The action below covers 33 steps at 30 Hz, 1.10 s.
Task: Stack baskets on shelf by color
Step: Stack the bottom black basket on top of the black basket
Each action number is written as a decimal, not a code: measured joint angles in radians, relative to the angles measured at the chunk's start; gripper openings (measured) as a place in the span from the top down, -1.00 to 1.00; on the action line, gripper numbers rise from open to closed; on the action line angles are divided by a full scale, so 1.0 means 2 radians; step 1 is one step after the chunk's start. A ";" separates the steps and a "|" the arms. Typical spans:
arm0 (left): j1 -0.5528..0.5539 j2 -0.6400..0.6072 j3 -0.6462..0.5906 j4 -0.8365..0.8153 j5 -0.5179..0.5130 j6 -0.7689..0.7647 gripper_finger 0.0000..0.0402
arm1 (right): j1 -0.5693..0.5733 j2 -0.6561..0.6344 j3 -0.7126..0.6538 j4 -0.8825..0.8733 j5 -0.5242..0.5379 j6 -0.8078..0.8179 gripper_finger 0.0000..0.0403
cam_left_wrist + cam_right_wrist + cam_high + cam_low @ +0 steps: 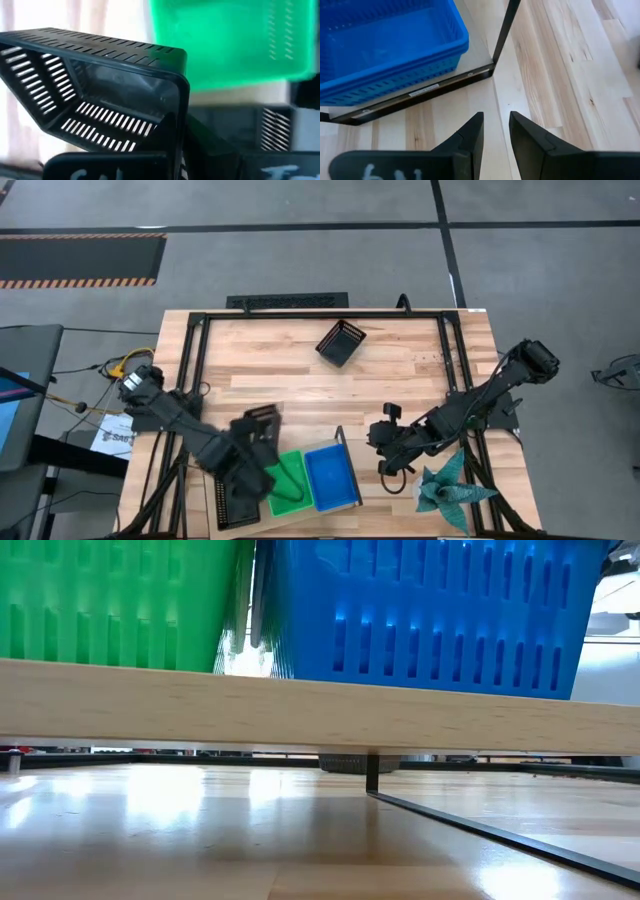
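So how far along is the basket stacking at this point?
Well along. Done: the green stack and the blue stack sit side by side on the shelf. In hand: the left gripper is shut on a black basket beside the green stack, above a black basket on the shelf. Left: one black basket at the table's far side. The right gripper waits near the blue stack.
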 joint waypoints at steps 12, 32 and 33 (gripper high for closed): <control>-0.110 0.000 0.072 -0.019 0.027 -0.181 1.00 | -0.002 0.000 0.000 0.026 0.000 0.000 0.41; -0.154 0.003 0.081 0.032 0.030 -0.249 1.00 | -0.002 0.000 0.000 0.031 0.001 0.005 0.41; -0.154 0.003 0.081 0.032 0.031 -0.250 1.00 | -0.002 0.000 0.000 0.031 0.001 0.005 0.41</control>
